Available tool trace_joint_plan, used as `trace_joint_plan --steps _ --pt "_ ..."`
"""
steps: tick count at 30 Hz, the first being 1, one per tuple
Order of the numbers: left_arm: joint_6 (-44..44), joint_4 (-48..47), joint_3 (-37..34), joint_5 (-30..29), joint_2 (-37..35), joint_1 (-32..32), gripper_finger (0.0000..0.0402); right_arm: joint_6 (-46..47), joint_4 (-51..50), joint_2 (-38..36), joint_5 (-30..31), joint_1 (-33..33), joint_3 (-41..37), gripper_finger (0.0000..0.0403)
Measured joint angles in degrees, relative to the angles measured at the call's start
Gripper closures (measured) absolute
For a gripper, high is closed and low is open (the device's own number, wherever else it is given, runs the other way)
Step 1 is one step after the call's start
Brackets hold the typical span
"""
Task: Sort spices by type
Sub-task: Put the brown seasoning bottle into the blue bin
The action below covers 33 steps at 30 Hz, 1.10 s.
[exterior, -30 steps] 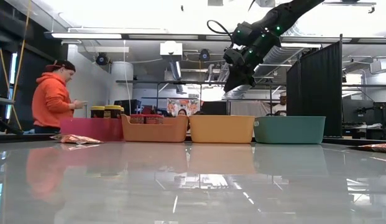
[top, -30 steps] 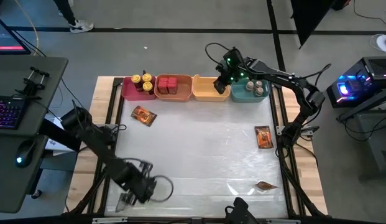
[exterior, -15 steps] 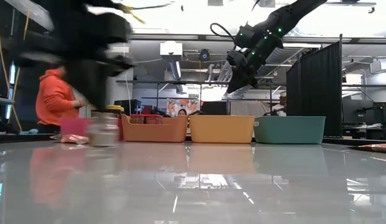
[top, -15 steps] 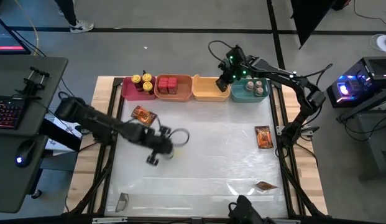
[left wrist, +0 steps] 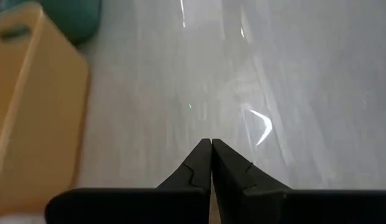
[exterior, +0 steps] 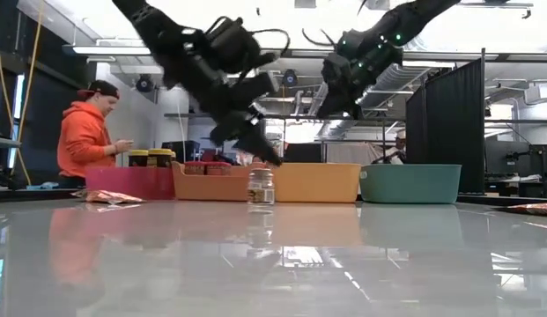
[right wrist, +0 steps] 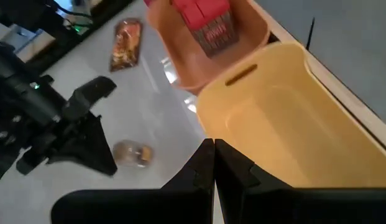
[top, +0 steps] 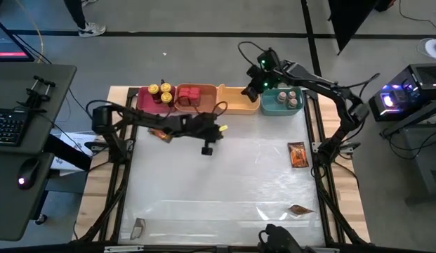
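A small glass jar with a dark lid [exterior: 261,187] stands upright on the table in front of the orange and yellow bins [top: 206,149]. My left gripper [exterior: 275,162], shut, slants down toward the table's right just above and beside the jar's lid; its wrist view [left wrist: 211,142] does not show the jar. My right gripper [top: 251,90], shut, hangs over the yellow bin [right wrist: 286,124] at the far edge. Three orange-brown foil packets lie flat on the table [top: 161,131], [top: 297,154], [top: 300,209]. My left gripper has its shut tips right next to the jar's lid [exterior: 261,173], coming down on a slant from the table's left. I cannot tell whether they touch it. The jar stands on its base on the table.
Four bins line the far edge: pink with yellow-lidded jars [top: 159,91], orange with red boxes [top: 189,95], yellow [top: 239,104], teal with grey-lidded jars [top: 288,100]. A small grey thing lies near the near-left corner [top: 137,226]. A person in orange stands behind the table [exterior: 84,145].
My left arm has swung fast from the near-left corner toward the far edge and the right, ending in front of the orange and yellow bins. The small jar has travelled across the table with it, from the left part to the middle, and stands upright now.
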Motion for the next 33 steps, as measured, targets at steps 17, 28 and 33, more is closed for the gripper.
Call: trace_joint_plan --steps 17,28,33 --pt "-5.99 -22.7 4.95 3.2 -34.86 16.04 0.0402 9.97 4.24 -0.87 -1.51 8.01 9.79 0.0359" --pt "-14.63 -21.95 -4.92 4.88 -50.18 20.97 0.0402 0.88 5.27 4.77 14.72 24.32 9.75 0.0087" --pt "-19.08 -21.99 -6.78 4.87 -51.24 20.97 0.0401 -3.46 3.84 9.84 18.44 27.31 9.75 0.0032"
